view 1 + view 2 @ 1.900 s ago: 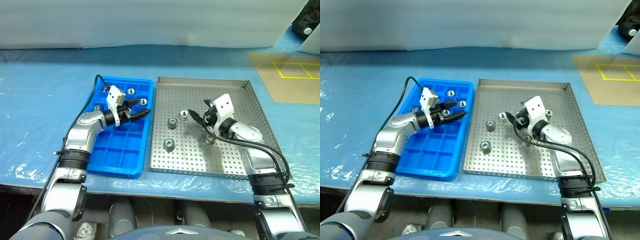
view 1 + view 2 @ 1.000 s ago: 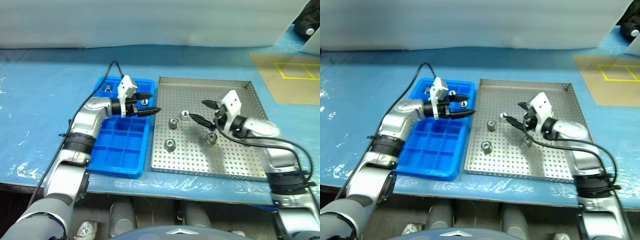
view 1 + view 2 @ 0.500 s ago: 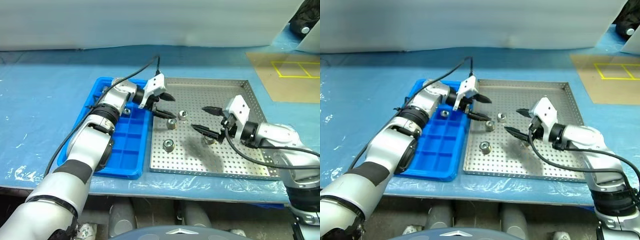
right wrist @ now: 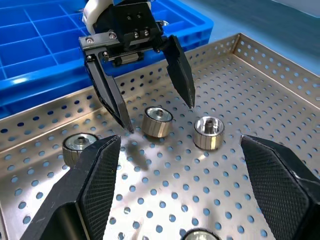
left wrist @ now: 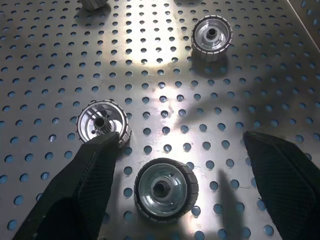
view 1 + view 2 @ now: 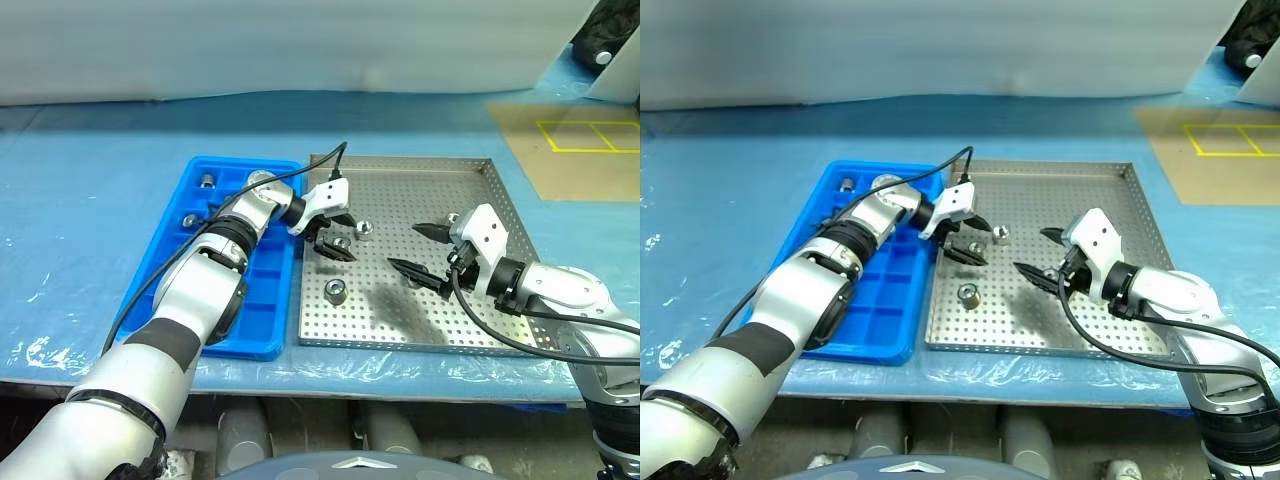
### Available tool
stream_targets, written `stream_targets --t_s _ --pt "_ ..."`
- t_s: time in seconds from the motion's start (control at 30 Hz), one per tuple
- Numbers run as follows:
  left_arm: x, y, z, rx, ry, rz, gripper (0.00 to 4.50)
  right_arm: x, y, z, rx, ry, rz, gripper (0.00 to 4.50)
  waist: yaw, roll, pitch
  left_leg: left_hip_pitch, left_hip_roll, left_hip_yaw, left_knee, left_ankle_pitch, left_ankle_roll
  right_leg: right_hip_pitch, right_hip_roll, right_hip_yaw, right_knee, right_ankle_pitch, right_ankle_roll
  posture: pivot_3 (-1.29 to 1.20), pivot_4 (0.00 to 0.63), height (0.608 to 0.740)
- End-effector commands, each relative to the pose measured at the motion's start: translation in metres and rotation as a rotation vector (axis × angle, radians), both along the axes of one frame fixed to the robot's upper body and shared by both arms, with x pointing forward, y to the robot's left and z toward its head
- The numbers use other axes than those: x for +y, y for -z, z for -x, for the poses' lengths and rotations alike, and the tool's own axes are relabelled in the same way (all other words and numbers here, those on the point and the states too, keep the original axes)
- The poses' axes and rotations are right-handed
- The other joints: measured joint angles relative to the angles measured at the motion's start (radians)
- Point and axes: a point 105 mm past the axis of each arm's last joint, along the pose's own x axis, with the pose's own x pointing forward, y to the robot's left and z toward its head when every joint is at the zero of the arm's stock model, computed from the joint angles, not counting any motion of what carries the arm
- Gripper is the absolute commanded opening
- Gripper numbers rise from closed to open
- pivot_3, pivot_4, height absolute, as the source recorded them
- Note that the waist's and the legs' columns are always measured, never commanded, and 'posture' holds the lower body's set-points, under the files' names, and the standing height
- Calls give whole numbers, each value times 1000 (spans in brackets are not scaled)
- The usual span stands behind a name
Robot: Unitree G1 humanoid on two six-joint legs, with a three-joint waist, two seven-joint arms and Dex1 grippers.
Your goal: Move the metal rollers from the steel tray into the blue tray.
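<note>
Metal rollers [image 6: 337,291] lie on the steel tray [image 6: 470,180] at frame centre; a few seem to sit in the blue tray [image 6: 200,335] left of it. The right wrist view shows the left gripper [image 4: 156,109] spread wide, empty, straddling one roller. It has crossed over from the blue tray. The right gripper [image 6: 420,250] hangs released, empty.

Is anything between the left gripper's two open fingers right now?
Yes. One metal roller stands on the steel tray between the open fingers of the left gripper, not yet gripped; the right wrist view shows it best.
</note>
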Motion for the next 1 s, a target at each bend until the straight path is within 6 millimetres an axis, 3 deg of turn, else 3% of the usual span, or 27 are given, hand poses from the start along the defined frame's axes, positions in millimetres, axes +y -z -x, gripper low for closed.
stream_targets --t_s 0.03,0.27,0.6,0.7,0.8,0.9,1.0 --pt "3 4 -4 -42 -16 -42 4174 -3 -16 3 -70 18 3 3934 -4 0 0 1 0 1 0 0 0 0 0 1 0 0 0 -515 150 740" --pt "18 20 -7 -53 -57 -132 4174 -5 -12 3 -69 35 7 3934 -20 0 0 1 -2 4 1 -1 2 0 0 6 -1 1 2 -520 150 740" --pt "19 33 -3 3 -81 -152 4174 -7 -10 0 -82 63 23 3934 -29 0 0 3 -2 7 2 -2 4 -1 -1 9 -1 2 3 -532 150 740" --pt "21 35 -4 -1 -88 -163 3563 -8 -9 -1 -85 73 23 3993 -29 0 0 4 -2 8 2 -3 4 -1 -1 10 -1 2 3 -535 150 740" --pt "21 33 -7 -23 -106 -154 2521 -7 -9 -1 -87 77 22 3993 -31 0 0 4 -2 10 2 -3 5 -1 -1 11 -1 1 3 -531 150 740" --pt "21 31 -5 15 -95 -142 2521 -8 -9 -2 -91 82 23 3993 -31 0 0 4 -2 10 2 -3 5 -1 -1 12 -1 1 3 -528 150 740" --pt "21 29 -2 44 -76 -132 2010 -8 -11 -5 -103 87 21 3993 -32 0 0 4 -2 11 2 -3 5 -1 -1 12 -1 1 4 -519 150 740"
